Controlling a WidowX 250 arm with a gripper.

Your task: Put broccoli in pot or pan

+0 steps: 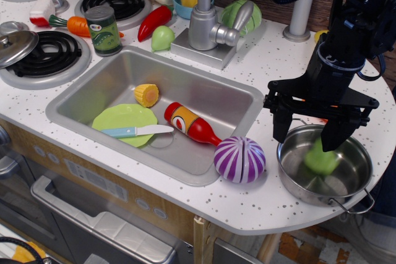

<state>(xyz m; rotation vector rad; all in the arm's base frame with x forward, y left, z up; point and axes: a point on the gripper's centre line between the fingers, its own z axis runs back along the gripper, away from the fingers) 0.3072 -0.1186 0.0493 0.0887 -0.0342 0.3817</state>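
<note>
- The end effector, black with two downward fingers, hangs over the pot at the right end of the white speckled worktop; its fingers stand spread apart with nothing between them.
- The broccoli shows as a blurred light-green shape inside the pot, below the right finger and apart from it; whether it rests on the pot's floor cannot be told.
- The pot is shallow, shiny steel, with one wire loop handle at its upper left and another at its lower right, near the worktop's rounded edge.
- A purple striped onion sits just beside the pot on its left, at the sink's near right corner.
- In the steel sink lie a red bottle with an orange-and-white label, a yellow corn piece, and a lime-green plate carrying a knife with a light-blue handle.
- The bottle's label print is too small to read.
- A dark green can stands left of the sink; its label has a white patch with small marks that cannot be read.
- Behind the sink, round the grey faucet, are a red pepper, a smooth pale-green pear-shaped piece, a blue bowl and a round green cabbage.
- At the far left a steel lid with a knob lies on a burner, and an orange carrot lies beside the can.
</note>
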